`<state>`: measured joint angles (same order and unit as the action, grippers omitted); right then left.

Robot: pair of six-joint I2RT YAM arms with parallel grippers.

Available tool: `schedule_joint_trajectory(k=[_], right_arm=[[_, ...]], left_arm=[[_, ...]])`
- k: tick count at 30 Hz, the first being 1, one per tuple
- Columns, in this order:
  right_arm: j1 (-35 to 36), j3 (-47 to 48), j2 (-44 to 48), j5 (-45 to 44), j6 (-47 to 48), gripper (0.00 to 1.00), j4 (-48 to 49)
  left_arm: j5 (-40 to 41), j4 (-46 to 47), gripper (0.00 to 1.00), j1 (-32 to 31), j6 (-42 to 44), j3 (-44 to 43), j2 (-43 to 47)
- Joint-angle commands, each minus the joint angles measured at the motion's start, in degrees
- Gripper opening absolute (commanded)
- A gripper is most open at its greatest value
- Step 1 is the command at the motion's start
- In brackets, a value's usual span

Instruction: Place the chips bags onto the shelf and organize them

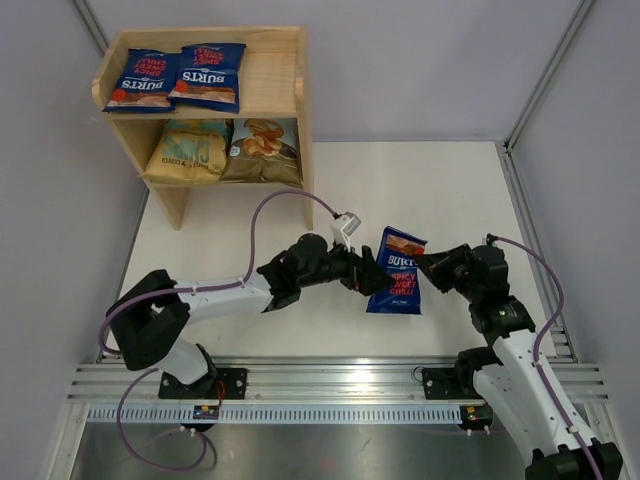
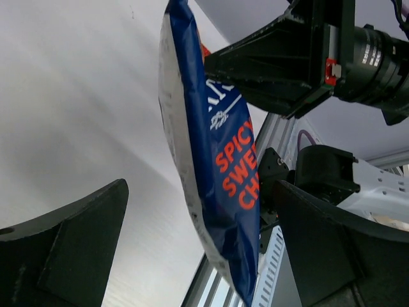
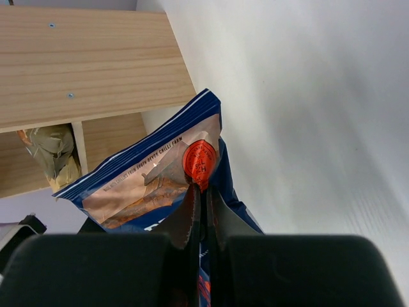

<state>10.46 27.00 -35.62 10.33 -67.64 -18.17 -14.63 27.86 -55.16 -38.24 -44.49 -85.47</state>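
Right claw [image 1: 424,262] pinches the crinkly dark-blue chips bag [image 1: 397,278] aloft, apparently so the wide-spread left claw [image 1: 366,280] can take it.

White-tube, black-jointed left arm [image 1: 215,297] & matching right arm [image 1: 530,375]: black base plates [image 1: 235,380] bolted onto ribbed silver alu rail [image 1: 330,412]. Thin purple cables [image 1: 262,215] run along both, one slack loop on rail's near side. Small silver cam box [image 1: 346,226] on left wrist, well beyond rail. Matte-black, wedge-shaped left gripper fingers [image 2: 70,256] w/ flat inner faces.
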Motion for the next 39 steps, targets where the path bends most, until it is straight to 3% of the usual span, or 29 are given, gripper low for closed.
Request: schedule_joint_trajectory(k=[1, 3, 6, 7, 10, 11, 16, 21, 24, 31, 35, 37, 39], right_arm=[[0.2, 1.6, 1.2, 1.9, -2.2, 0.04, 4.0], [0.2, 1.2, 1.3, 1.4, -2.8, 0.04, 4.5], [0.3, 0.8, 1.5, 1.7, -3.7, 0.04, 5.9], [0.3, 0.7, 1.6, 2.2, -3.8, 0.04, 6.4], [0.3, 1.1, 1.8, 2.8, -3.5, 0.07, 6.6], [0.3, 1.5, 1.9, 3.1, -3.0, 0.09, 6.5], [0.2, 2.2, 2.9, 2.9, 2.1, 0.36, 5.2], [0.2, 3.4, 5.8, 3.3, 12.7, 0.69, 1.7], [0.2, 4.4, 6.8, 7.6, 21.0, 0.82, 1.8], [0.2, 8.8, 2.9, 39.1, 30.5, 0.89, 7.1], [0.1, 11.9, -1.6, 46.4, 27.6, 0.93, 9.0], [0.2, 11.8, -2.2, 46.1, 25.6, 0.93, 10.1], [0.2, 9.0, -3.0, 48.6, 16.5, 0.93, 20.8]], left_arm=[[1.2, 2.1, 0.96, -0.3, -1.0, -3.7, -2.2], [0.4, 3.9, 0.92, -0.5, -1.8, -3.8, -3.7], [0.2, 4.2, 0.72, -0.8, -1.8, -4.5, -5.1], [0.2, 4.4, 0.57, -0.8, -1.8, -4.3, -5.1], [0.3, 5.7, 0.27, -0.8, -2.1, -3.5, -4.6], [0.3, 6.9, 0.22, -0.8, -2.0, -2.5, -4.2], [-6.1, 11.2, 0.0, 2.1, -2.4, 1.0, -0.8], [-20.2, 28.8, 0.0, 10.6, -10.7, 10.3, 1.1], [-29.5, 35.6, 0.0, 15.5, -13.7, 12.7, 2.9], [-44.8, 49.4, 0.03, 16.3, -20.5, 14.8, 5.6], [-47.1, 63.9, 0.0, 16.0, -28.2, 16.4, 6.0], [-47.0, 64.2, 0.0, 15.6, -28.5, 16.5, 6.2], [-47.2, 64.3, 0.0, 14.6, -28.2, 16.2, 6.3]])
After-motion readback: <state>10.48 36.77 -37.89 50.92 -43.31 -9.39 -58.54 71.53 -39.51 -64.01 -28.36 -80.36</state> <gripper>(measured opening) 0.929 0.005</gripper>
